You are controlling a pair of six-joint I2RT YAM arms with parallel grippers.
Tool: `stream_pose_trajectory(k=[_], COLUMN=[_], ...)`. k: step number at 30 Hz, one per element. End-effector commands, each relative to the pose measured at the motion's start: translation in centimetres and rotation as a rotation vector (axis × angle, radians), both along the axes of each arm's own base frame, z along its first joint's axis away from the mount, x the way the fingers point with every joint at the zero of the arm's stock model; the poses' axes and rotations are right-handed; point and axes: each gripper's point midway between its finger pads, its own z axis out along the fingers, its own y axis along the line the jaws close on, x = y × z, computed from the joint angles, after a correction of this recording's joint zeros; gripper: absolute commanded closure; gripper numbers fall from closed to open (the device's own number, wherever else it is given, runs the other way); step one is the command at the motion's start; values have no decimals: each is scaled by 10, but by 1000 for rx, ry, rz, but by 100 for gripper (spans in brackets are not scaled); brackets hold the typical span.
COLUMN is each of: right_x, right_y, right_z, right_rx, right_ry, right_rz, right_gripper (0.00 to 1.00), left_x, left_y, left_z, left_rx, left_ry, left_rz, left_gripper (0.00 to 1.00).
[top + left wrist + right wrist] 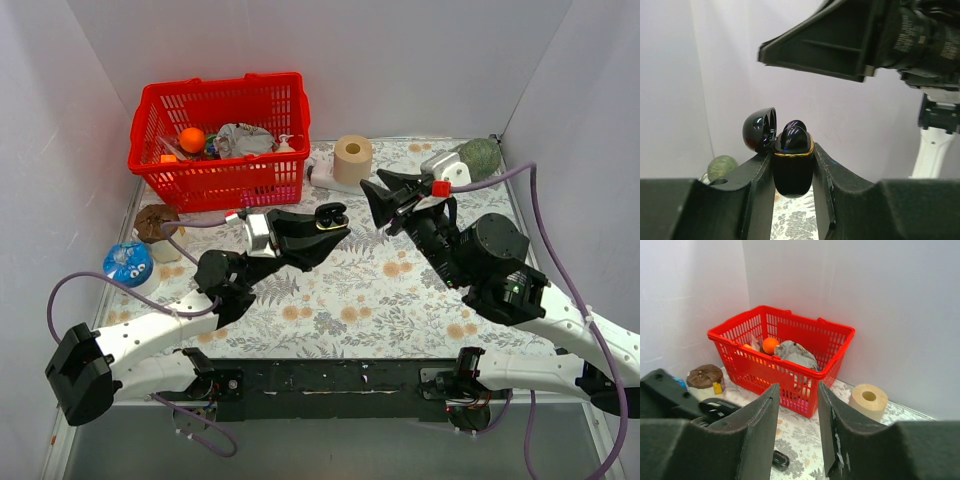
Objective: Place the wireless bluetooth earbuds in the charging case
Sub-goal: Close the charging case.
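Observation:
My left gripper (336, 226) is shut on a small black charging case (330, 213) with a gold rim and holds it upright above the table. In the left wrist view the case (792, 167) sits between my fingers, its lid (759, 129) hinged open to the left. Two glossy black earbuds (794, 137) sit in its top. My right gripper (372, 201) is open and empty, just right of the case and above it (840, 45). In the right wrist view its jaws (798, 387) stand apart with nothing between them. A small glossy black item (780, 460) lies on the table below.
A red basket (165, 165) with an orange ball and other items stands at the back left. A paper roll (352, 158) and a green object (481, 155) are at the back. A brown-topped item (157, 222) and a blue jar (128, 262) sit at the left.

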Motion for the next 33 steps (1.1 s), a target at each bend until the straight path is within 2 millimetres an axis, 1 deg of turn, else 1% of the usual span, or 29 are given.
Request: stream_pose_trajectory(k=[1,2,3,4,5,6,7,8,9,10,12,14,16,20,23,30,33], right_x=[6,6,7,8,8,9,7,5,5,1,-2,-7,-11,-16,-20,-24,-27], right_y=[-13,-12,-14,-8,-6,-3,2,5,11,15,25,31,38,44,49,57,61], right_z=[4,3,8,2,-7,-7,-10,-18,-22,-19,-32,-32,-37,-44,-45,-47,-50], right_rx=[-21,-33,-34,-58,-100,-110,-128,-157,-173,-178,-223,-233,-238,-246,-237,-239,-250], right_ry=[65,73,82,99,119,130,137,159,174,178,222,235,257,276,284,283,285], right_rz=[-71,-70,-76,-72,-70,-69,-42,-24,-8,29,63,106,143,182,213,251,280], right_gripper=[57,57,57,57,57,57,57,58,59,60,61,61,61,61,60,60,60], left_x=[-38,-45,-54,-61,-67,-74,-78,-82,-83,-82,-81,-77,-73,-64,-59,-56,-55], left_y=[15,15,13,13,15,14,14,17,17,18,22,24,25,28,29,30,30], left_z=[14,10,4,2,2,-3,-6,-5,-8,-10,-10,-9,-10,-11,-17,-19,-17], left_rx=[-30,-19,9,23,29,59,72,72,88,92,99,94,102,89,92,91,90], left_ry=[-78,-73,-85,-92,-87,-91,-93,-97,-87,-82,-83,-71,-62,-31,0,16,14], left_rz=[-117,-153,-202,-233,-265,-299,-317,-326,-329,-322,-293,-261,-235,-186,-166,-151,-144], left_gripper=[100,100,100,100,100,100,100,100,100,100,100,100,100,100,100,100,100])
